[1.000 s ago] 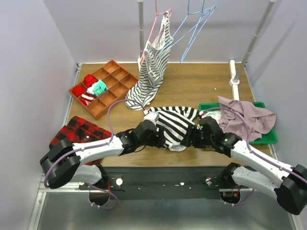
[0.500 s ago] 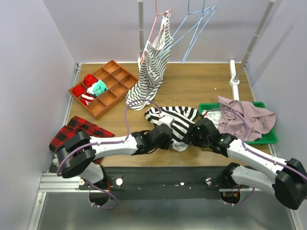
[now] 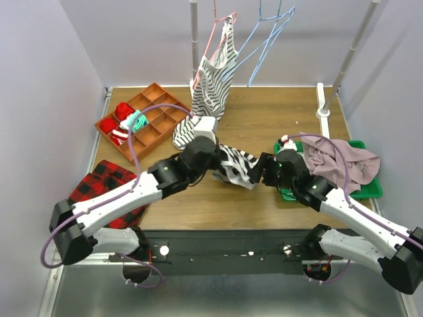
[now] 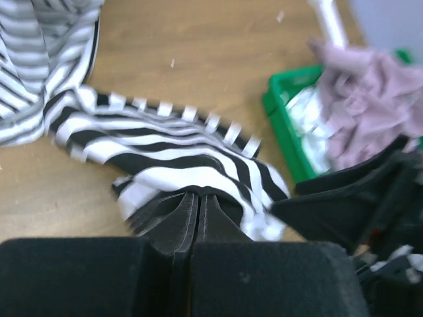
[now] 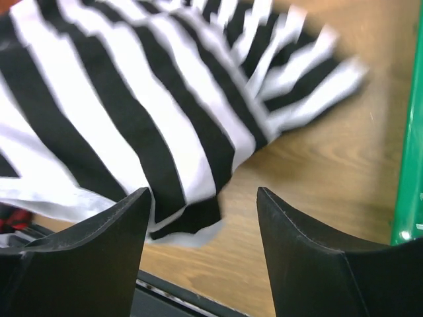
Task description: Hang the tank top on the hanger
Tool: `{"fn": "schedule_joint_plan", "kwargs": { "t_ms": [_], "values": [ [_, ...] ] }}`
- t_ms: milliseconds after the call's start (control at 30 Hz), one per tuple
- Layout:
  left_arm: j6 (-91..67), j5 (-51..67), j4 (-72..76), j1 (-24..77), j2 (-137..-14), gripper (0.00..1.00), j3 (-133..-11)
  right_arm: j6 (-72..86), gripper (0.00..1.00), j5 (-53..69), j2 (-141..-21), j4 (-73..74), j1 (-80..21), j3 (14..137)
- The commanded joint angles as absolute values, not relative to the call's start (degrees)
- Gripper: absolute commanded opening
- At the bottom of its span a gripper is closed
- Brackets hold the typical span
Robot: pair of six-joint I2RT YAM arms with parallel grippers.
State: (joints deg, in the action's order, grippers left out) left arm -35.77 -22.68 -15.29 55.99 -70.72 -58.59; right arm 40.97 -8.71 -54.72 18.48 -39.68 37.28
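Left of the green tray (image 4: 285, 132), the bunched, boldly black-and-white striped tank top (image 4: 172, 152) is clamped in the left hand (image 4: 198, 201); the right hand (image 5: 201, 224) gapes apart.

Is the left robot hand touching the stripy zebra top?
Touching. The left wrist view shows the left gripper shut on the tank top, cloth bunched at its fingertips.

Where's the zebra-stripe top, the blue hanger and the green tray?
tank top (image 3: 235, 162): top camera, on the bunched black-and-white cloth in the middle.
hanger (image 3: 250, 83): top camera, on its lowest blue wire corner.
tray (image 3: 371, 190): top camera, on its near right green rim.
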Motion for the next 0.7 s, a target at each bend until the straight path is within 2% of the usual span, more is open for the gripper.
{"fn": "schedule_joint_plan", "kwargs": {
  "t_ms": [0, 333, 433, 533, 600, 633, 667],
  "values": [
    [-32.52, -24.43, -20.82, 54.93, -67.06, 0.00, -68.80, 38.23, 0.74, -12.30, -55.89, 19.33, -39.99, 43.76],
    [-29.36, -24.08, -27.94, 54.76, -69.25, 0.00, -84.02, 35.86, 0.77, -7.99, -58.62, 20.12, -39.90, 58.08],
    [-30.49, -21.81, -28.48, 52.57, -69.87, 0.00, -83.15, 34.90, 0.79, -9.22, -59.50, 22.41, -39.99, 61.08],
    [-32.77, -17.41, -26.29, 50.11, -67.25, 0.02, -75.61, 35.33, 0.79, -9.40, -59.94, 23.20, -39.90, 59.16],
    [-34.01, -17.49, -25.84, 49.13, -65.14, 0.29, -68.40, 36.56, 0.79, -8.97, -59.51, 21.98, -39.90, 56.00],
    [-35.14, -17.06, -24.88, 47.91, -62.60, 0.37, -65.59, 37.00, 0.79, -8.79, -59.33, 21.45, -39.90, 52.68],
    [-35.77, -16.44, -24.35, 47.29, -61.27, 0.56, -60.26, 37.79, 0.79, -8.79, -59.24, 21.01, -39.99, 51.08]
  ]
}}
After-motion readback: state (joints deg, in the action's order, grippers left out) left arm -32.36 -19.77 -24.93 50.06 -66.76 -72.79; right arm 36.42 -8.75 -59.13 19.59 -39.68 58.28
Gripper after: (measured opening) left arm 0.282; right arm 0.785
